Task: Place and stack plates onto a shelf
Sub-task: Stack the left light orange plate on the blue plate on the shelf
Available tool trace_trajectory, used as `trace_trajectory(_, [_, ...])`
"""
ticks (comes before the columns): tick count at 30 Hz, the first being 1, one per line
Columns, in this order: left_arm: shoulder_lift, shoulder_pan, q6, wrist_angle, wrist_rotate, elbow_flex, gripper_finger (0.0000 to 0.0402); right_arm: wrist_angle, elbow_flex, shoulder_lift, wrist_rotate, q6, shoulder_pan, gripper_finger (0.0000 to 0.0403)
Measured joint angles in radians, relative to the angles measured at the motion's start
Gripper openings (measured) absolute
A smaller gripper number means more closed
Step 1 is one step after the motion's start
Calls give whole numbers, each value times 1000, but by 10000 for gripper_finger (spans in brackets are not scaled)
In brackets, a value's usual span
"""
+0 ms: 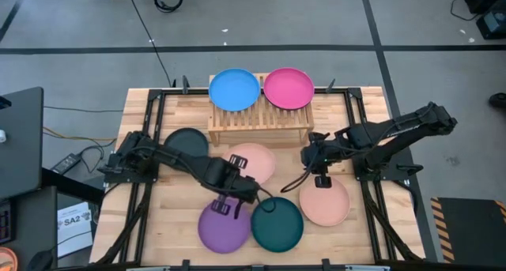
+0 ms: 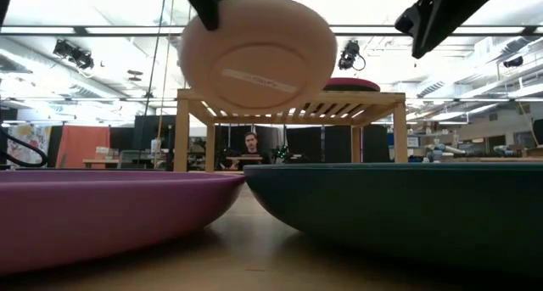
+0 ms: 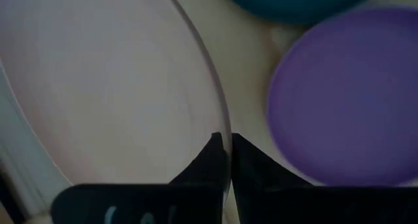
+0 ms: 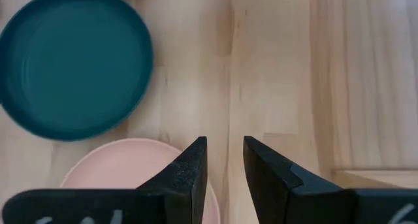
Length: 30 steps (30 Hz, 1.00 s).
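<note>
My left gripper is shut on a peach plate, which hangs in the air in front of the shelf; the low view shows its underside. A blue plate and a magenta plate lie flat on the shelf's slatted top. A charcoal plate, a purple plate, a dark teal plate and a second peach plate lie on the table. My right gripper stands open above the table by the shelf's right end, with nothing between its fingers. My left gripper pinches the peach plate's rim between its two fingers, one finger on the plate's upper face and one on its underside. The fingers come steeply from above. The plate is lifted clear of the table and tilted, its underside toward the table's near edge.
The shelf stands at the table's far middle. The purple and teal plates lie side by side at the near edge, close under the left arm. Bare wood shows between the shelf and the near plates. A person sits in the room beyond the shelf.
</note>
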Motion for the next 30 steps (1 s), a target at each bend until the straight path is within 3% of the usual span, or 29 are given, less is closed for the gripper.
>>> trace_trajectory(7, [0,10,71,96,0,0,16,-57,-5,0,5,84,46,105])
trace_trajectory(14, [0,9,132,171,-12,0,16,-58,-99,-41,5,194,106,105])
trace_trajectory(23, [0,9,212,176,-127,0,16,-50,-170,-101,6,302,149,105])
trace_trajectory(30, [0,29,268,164,-184,77,16,-45,-186,-118,6,334,154,105])
